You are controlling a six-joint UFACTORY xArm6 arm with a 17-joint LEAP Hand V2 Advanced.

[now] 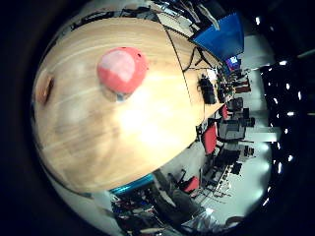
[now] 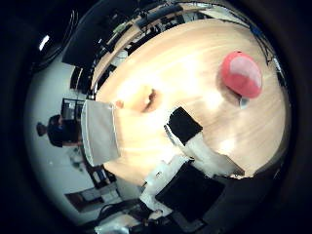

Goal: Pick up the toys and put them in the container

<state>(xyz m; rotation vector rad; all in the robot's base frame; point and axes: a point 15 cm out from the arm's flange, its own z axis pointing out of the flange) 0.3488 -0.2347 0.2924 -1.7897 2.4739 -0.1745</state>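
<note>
The red toy (image 1: 122, 70) lies on the pale wooden worktop (image 1: 98, 142), well out from the palm and touched by nothing; it is a rounded, domed thing with a paler pink patch on top and something small and grey showing at its base, though what that part is I cannot tell; by its look it is probably light and somewhat soft or hollow, and its smooth curve may let fingers slide off, so a hold that wraps round the widest part, low and close to the wood, seems safer than a pinch on the crown. A second, tan-orange toy (image 2: 146, 99) lies on the same surface, well apart from the red one and nearer the grey container (image 2: 100, 131), which sits at the worktop's edge; this toy is low and irregular, so its shape is hard to read. The robot hand (image 2: 190, 161) shows in the thumb side view as white and black parts reaching over the wood; it holds nothing, but whether its fingers are straight or curled I cannot tell. The worktop is smooth, glossy with light glare, and bare but for these things; around it is an office room with red chairs (image 1: 210, 137), desks and a blue panel (image 1: 221, 34).
</note>
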